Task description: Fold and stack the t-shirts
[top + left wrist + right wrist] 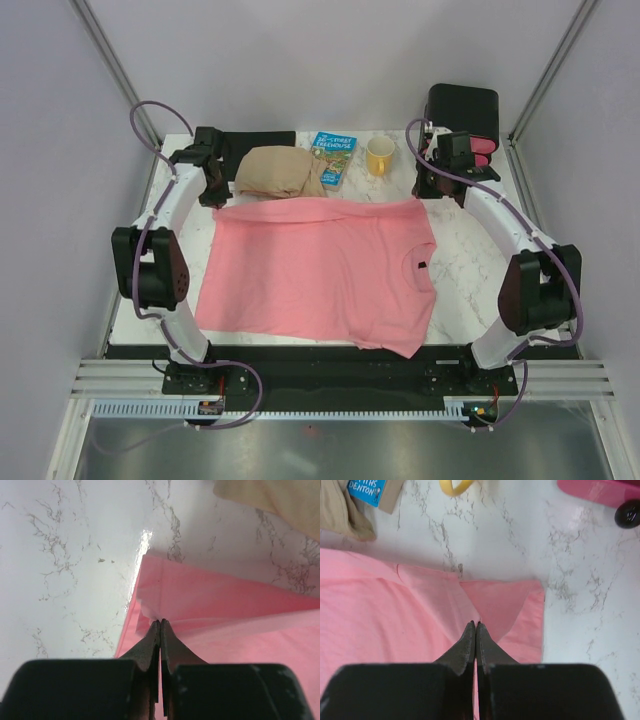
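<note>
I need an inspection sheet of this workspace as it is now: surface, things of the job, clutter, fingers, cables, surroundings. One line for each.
Surface: white marble-pattern table; no spill seen.
Job's things: one pink t-shirt, far edge held up by both grippers, being folded over, neck toward the right arm.
Clutter: tan cloth bundle (kind unclear), blue book, yellow mug, black box with pink drawer fronts, all along the far edge.
Grippers: left gripper, fingers shut on the shirt's far hem corner; right gripper, fingers shut on the far sleeve.
Cables: purple cables loop along both arms; none on the shirt.
Surroundings: pale walls, metal frame posts; nothing else seen.
</note>
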